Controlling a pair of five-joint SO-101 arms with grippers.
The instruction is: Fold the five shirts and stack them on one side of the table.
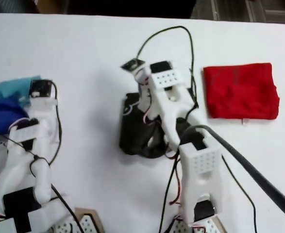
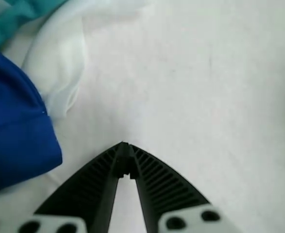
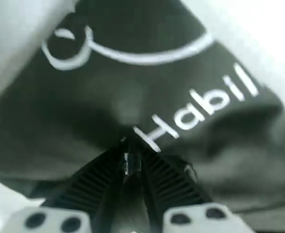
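Right gripper (image 3: 130, 164): jaws pinched right together, and it looks to me like they've got a nip of cloth between the tips.
Black cotton shirt with white lettering (image 3: 132, 82): folded into a compact rectangle beneath those jaws, lying fairly flat on the table.
Left gripper (image 2: 126, 162): jaws closed tip to tip, nothing in them, pale surface beneath.
Royal-blue shirt (image 2: 11, 131): crumpled just beside the left jaws, not touching them.
Thin white shirt (image 2: 59, 63): rumpled, a little ahead of those tips, against the blue one.
Teal shirt (image 2: 21, 17): farther out beyond the white one.
Red knit shirt, folded into a square (image 1: 240, 91): lying well apart from both sets of jaws on the white table (image 1: 84, 48).
Handling: I'd call the black one light, limp and non-slippery; a single pinch just drags it into a heap.
Where to hold: my guess is a hem or shoulder corner in each gripper, so it can be pulled taut and spread.
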